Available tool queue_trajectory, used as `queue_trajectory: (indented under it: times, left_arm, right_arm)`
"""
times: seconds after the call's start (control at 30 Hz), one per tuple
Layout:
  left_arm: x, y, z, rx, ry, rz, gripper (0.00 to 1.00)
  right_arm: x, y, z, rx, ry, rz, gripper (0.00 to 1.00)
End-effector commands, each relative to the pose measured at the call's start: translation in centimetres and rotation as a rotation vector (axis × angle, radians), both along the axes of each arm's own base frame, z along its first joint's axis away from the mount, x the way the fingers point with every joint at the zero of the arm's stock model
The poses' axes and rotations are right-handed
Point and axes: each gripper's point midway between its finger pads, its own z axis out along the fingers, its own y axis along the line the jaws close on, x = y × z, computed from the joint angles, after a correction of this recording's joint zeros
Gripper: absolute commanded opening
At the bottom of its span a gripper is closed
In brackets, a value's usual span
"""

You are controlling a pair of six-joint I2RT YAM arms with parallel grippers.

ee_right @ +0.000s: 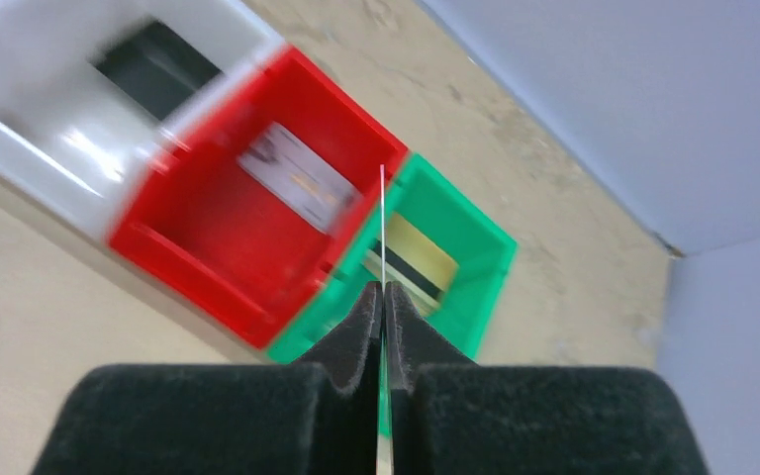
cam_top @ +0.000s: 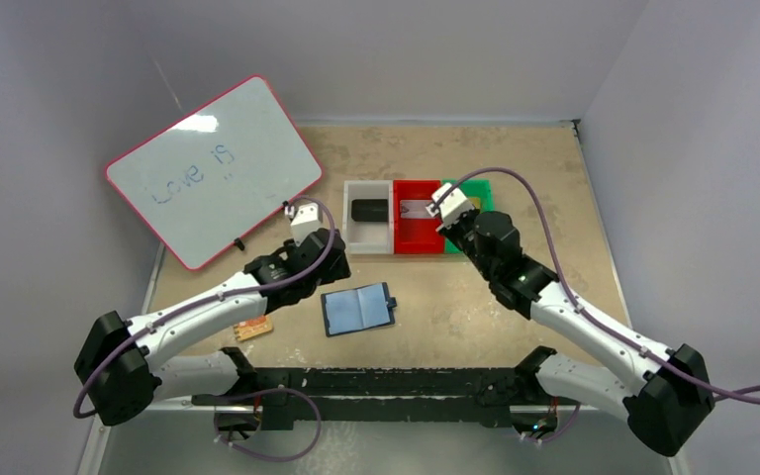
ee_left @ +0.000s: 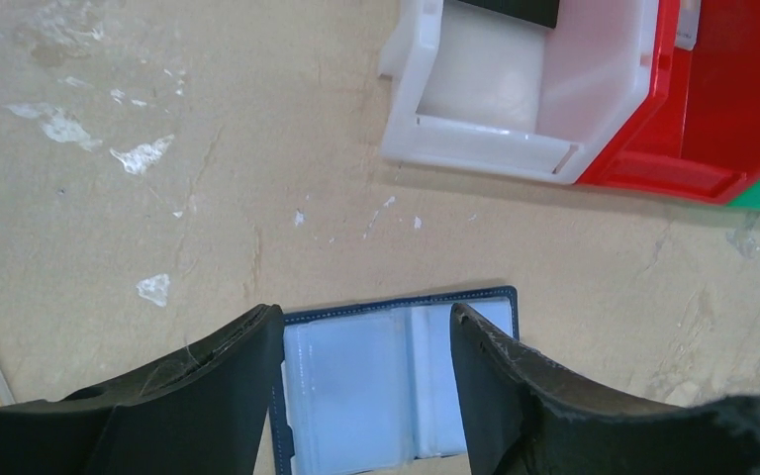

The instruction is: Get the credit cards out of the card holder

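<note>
Navy card holder (cam_top: 358,309): spread open on the surface, pale pockets up, between the arms. We judge it light and floppy at the fold. Above it our left tool (ee_left: 364,322) hangs released, jaws apart. Our right tool (ee_right: 383,297) is clenched on one credit card (ee_right: 382,218), edge-on over the red bin (ee_right: 188,262) and green bin (ee_right: 480,267). Thin, stiff, slick; we would pinch an exposed edge.

You have bare table (cam_top: 445,317) to the right of the open card holder (cam_top: 358,308) and in the strip between it and the bins. The white bin (cam_top: 368,247), red bin (cam_top: 416,247) and green bin (cam_top: 483,190) wall off the far centre. The whiteboard (cam_top: 213,168) blocks the far left, and the left arm (cam_top: 198,312) crosses the near left.
</note>
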Motion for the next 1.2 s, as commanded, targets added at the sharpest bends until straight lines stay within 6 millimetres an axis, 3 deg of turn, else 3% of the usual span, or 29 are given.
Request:
queue_trajectory:
  times: [0.0, 0.07, 0.23, 0.47, 0.6, 0.77, 1.17]
  left_arm:
    - [1.4, 0.4, 2.5, -0.005, -0.027, -0.014, 0.63]
    - [1.7, 0.4, 2.8, -0.011, -0.020, -0.022, 0.65]
    - [2.8, 0.9, 4.4, -0.020, -0.038, -0.021, 0.69]
    - [4.0, 3.0, 6.4, 0.015, -0.054, 0.017, 0.74]
    - [4.3, 3.9, 7.0, 0.033, -0.058, 0.030, 0.75]
    - [4.7, 5.1, 7.4, 0.068, -0.063, 0.056, 0.75]
    - [4.5, 6.4, 9.1, 0.081, -0.095, 0.082, 0.76]
  right_arm:
    - [2.4, -3.5, 1.8, -0.216, -0.063, 0.037, 0.00]
    - [3.2, -4.6, 0.3, -0.285, -0.023, 0.069, 0.00]
    - [5.0, -4.7, -1.5, -0.360, 0.000, 0.244, 0.00]
    - [8.5, -6.5, -4.8, -0.453, 0.100, 0.296, 0.00]
    - [10.1, -6.5, -5.8, -0.488, 0.109, 0.336, 0.00]
    - [11.8, -6.3, -8.3, -0.535, 0.173, 0.402, 0.00]
    - [15.4, -6.4, -11.3, -0.615, 0.157, 0.419, 0.03]
